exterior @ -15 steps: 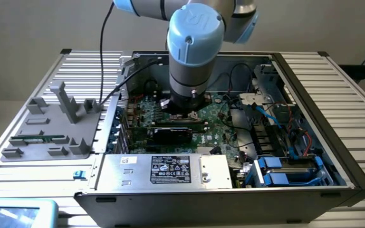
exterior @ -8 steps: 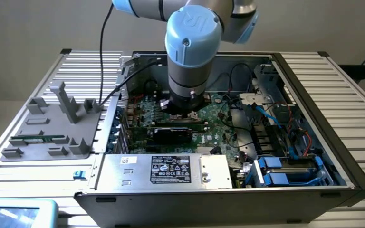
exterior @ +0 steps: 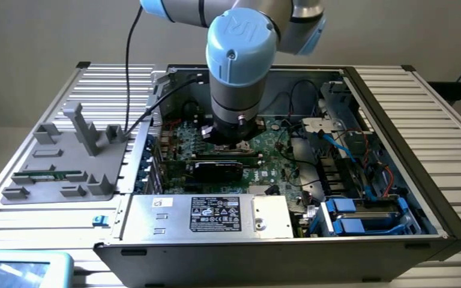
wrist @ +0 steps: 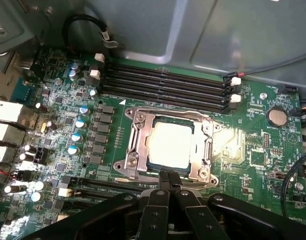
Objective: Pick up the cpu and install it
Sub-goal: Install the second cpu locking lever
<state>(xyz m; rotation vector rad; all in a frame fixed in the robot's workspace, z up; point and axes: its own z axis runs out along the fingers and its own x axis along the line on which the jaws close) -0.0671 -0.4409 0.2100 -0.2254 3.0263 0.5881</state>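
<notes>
The cpu (wrist: 170,145), a shiny silver square, lies flat inside the metal-framed socket (wrist: 135,125) on the green motherboard (wrist: 253,145). My gripper (wrist: 168,176) is shut, its two black fingers pressed together with nothing between them. Their tips sit at the cpu's near edge, right above the socket frame. In the exterior view the arm reaches straight down into the open computer case (exterior: 391,108), and the gripper (exterior: 230,137) hangs low over the board, hiding the socket.
Black memory slots (wrist: 163,82) run along the far side of the socket, and a coin battery (wrist: 277,116) sits off to one side. A grey fixture tray (exterior: 62,162) with a green memory stick (exterior: 48,176) stands at the exterior view's left. Cables and drive bays (exterior: 359,210) crowd the case's right.
</notes>
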